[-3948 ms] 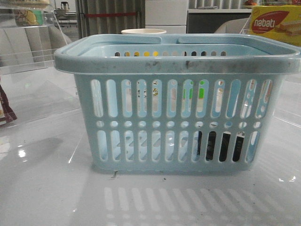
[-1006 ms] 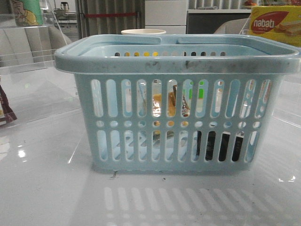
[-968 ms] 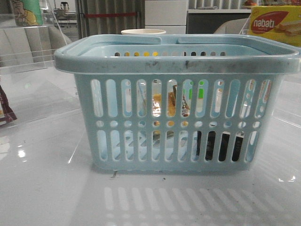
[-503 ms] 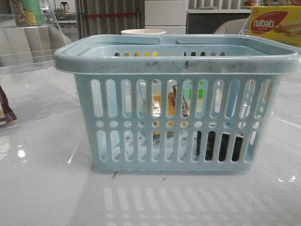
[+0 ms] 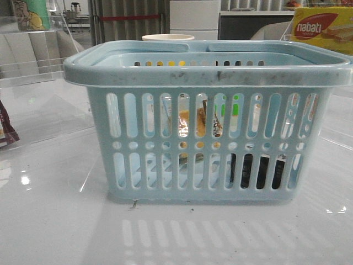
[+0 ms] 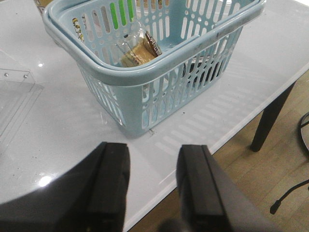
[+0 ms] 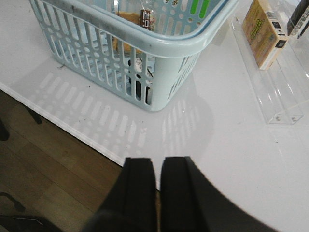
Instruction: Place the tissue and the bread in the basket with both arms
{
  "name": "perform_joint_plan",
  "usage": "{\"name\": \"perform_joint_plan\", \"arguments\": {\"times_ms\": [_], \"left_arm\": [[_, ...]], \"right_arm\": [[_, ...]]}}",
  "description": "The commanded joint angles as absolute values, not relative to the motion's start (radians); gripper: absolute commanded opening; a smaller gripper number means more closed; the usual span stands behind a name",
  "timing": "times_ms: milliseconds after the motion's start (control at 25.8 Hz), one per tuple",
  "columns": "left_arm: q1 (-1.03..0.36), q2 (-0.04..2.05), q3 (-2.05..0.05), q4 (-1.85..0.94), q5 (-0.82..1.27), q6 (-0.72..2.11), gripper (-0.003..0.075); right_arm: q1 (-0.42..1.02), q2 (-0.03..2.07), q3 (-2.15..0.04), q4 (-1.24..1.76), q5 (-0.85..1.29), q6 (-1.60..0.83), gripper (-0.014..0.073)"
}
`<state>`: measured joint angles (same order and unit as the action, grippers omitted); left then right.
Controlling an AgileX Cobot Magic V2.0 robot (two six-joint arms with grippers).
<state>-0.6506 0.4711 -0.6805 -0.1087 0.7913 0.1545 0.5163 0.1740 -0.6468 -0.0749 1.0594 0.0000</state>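
Basket [image 5: 207, 118] sits centre on table [image 5: 55, 221], near its front edge. Bread [image 6: 137, 48] lies inside basket, close to the near wall, about mid-width. Tissue [image 5: 256, 171] on basket floor, right front corner, below and right of bread. Cup [image 5: 168, 37] behind basket. Nabati box [image 5: 322, 27] behind, far right. Maroon packet [image 5: 6, 130] at left edge, well apart from basket. Left gripper [image 6: 152, 186] and right gripper [image 7: 157, 186] hang over the table's front edge, clear of basket.
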Motion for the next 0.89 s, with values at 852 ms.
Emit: {"name": "perform_joint_plan", "arguments": {"times_ms": [852], "left_arm": [[-0.658, 0.473, -0.708, -0.12, 0.72, 0.144, 0.0091]], "right_arm": [[0.514, 0.188, -0.671, -0.084, 0.992, -0.008, 0.0058]]}}
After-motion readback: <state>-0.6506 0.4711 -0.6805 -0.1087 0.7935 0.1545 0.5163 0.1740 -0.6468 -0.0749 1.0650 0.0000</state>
